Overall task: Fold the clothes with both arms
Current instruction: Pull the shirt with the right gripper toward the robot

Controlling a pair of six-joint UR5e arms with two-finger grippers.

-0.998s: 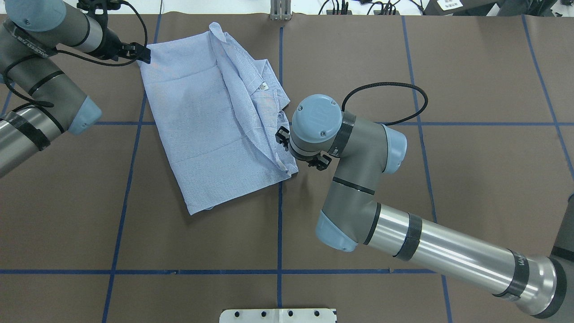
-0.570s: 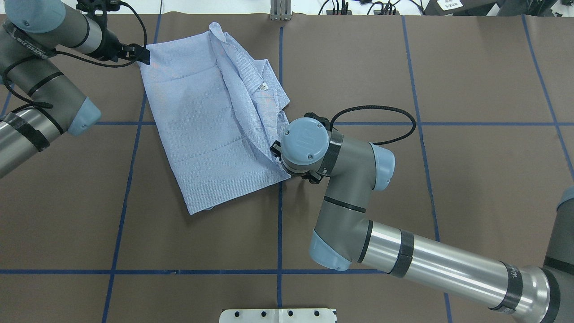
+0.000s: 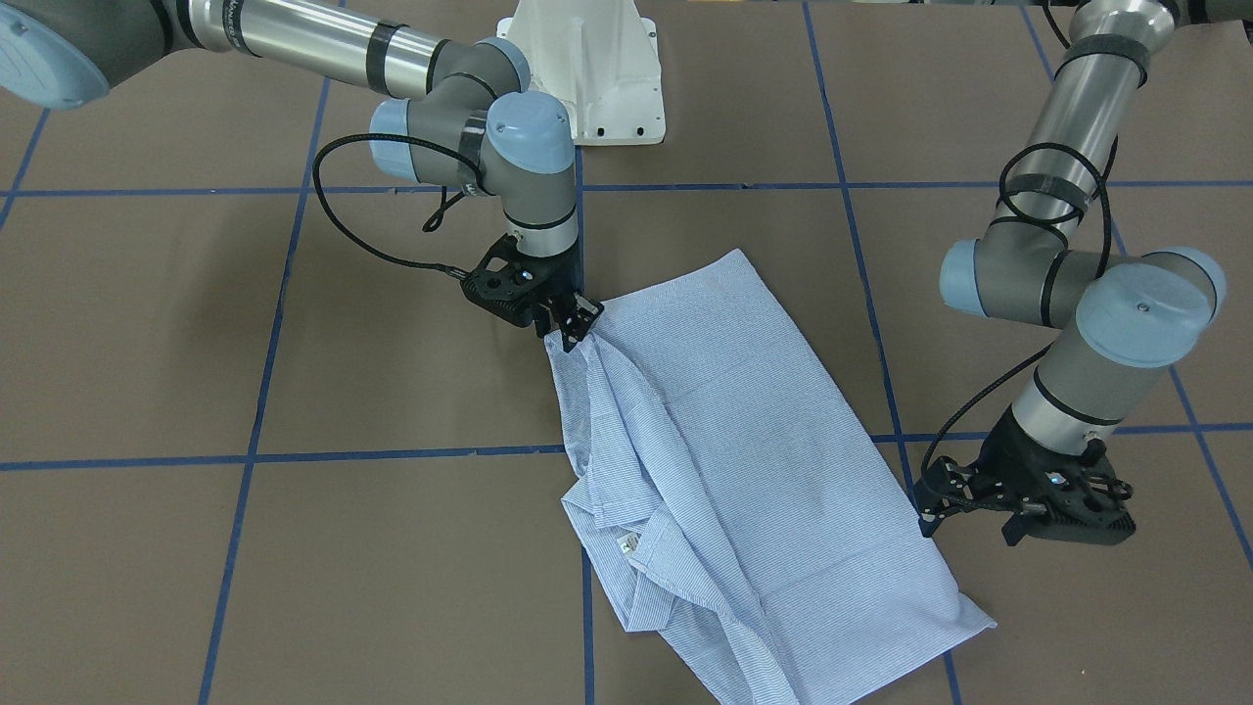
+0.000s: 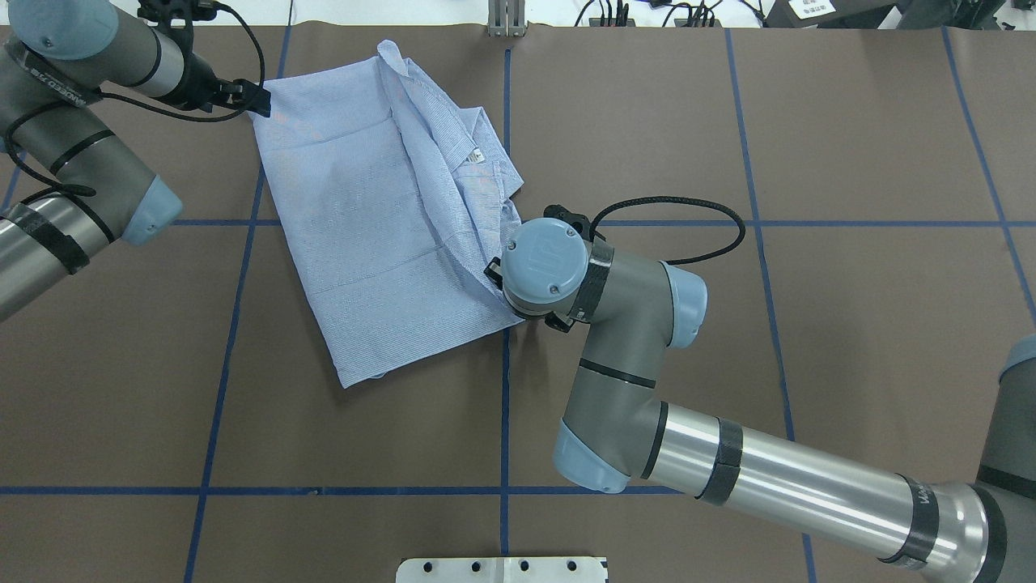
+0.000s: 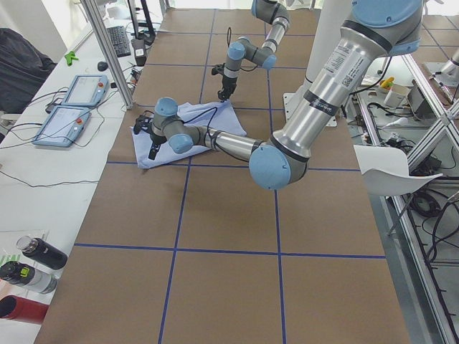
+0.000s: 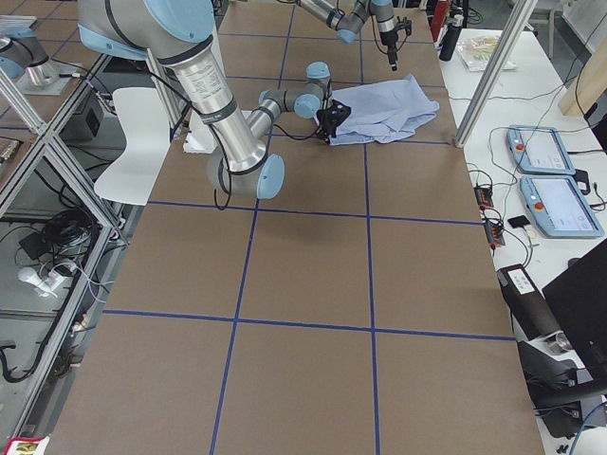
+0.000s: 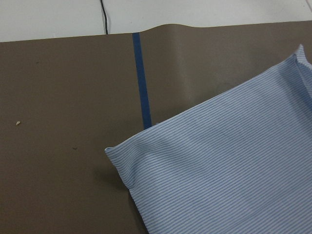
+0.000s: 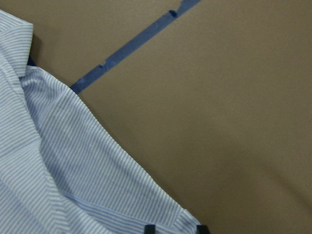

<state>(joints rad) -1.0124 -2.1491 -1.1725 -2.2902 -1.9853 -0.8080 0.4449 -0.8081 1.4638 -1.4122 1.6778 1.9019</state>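
Light blue and white fine-striped button-up shirt [image 4: 380,219] lies partly folded on the brown table with a blue tape grid [image 4: 850,340], upper-middle of the overhead view. Its long axis runs top to bottom, tilted toward lower right. Right gripper [image 3: 576,325] (black, two-finger) sits on the lower-right hem corner, with the rest of the shirt up and to frame-left of it. Wrist view shows its fingertips [image 8: 149,228] apart, with the hem corner reaching in between them, so it looks not yet clamped. Left gripper [image 4: 257,95] (same type) is at the diagonally opposite upper-left corner; can't tell if it's touching it or not. It's spread, not pinched. Right arm is nearer its corner; my guess is it pinches, then carries across.
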